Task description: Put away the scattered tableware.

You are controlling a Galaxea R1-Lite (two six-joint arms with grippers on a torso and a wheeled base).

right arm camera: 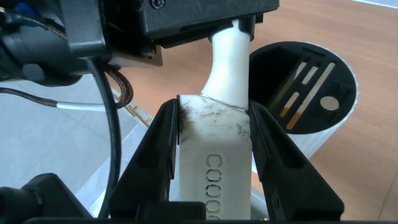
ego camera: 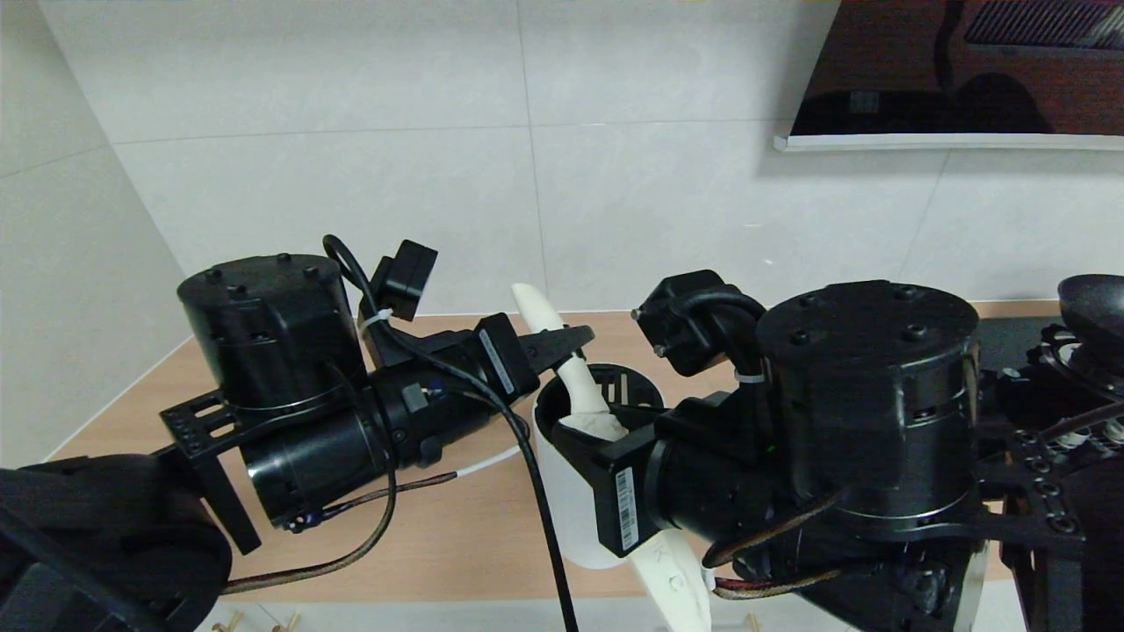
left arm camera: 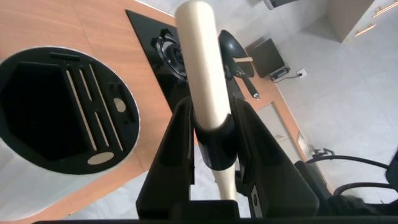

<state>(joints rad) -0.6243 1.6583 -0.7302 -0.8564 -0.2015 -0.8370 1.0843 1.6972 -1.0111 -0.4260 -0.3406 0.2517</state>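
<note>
There was one wooden counter (ego camera: 457,535), and at its right end one black cooktop (ego camera: 1010,338) (left arm camera: 144,31) with one dark pan (ego camera: 1089,303) (left arm camera: 231,46) on a burner. One white holder (ego camera: 571,527) (left arm camera: 37,186) (right arm camera: 329,134) stood upright on the counter between the two arms. One cream knife (ego camera: 584,386) (left arm camera: 202,62) (right arm camera: 214,143) was the only loose utensil.

Both grippers had hold of that knife. The left gripper (ego camera: 562,342) (left arm camera: 212,109) was pinched on the round handle, partway down from its free end, with one finger pressed to each side. The right gripper (right arm camera: 214,118) was spread wider and clamped the flat, broad end, which bore embossed marks and some dark smudges. The blade's tip stuck out past the wrist toward the near edge of the counter. The narrow neck of the knife ran straight from the right gripper's fingers up into the left gripper, so the two claws sat close together along the tool.

The knife hung in the air, tilted, with its handle end higher and farther back. In the head view it crossed in front of the holder's mouth. Both wrist views showed it beside the mouth, not inside it.

The holder had a black insert with several long slots and two oval openings. Pale strips showed in the slots, but what they were could not be told.
</note>
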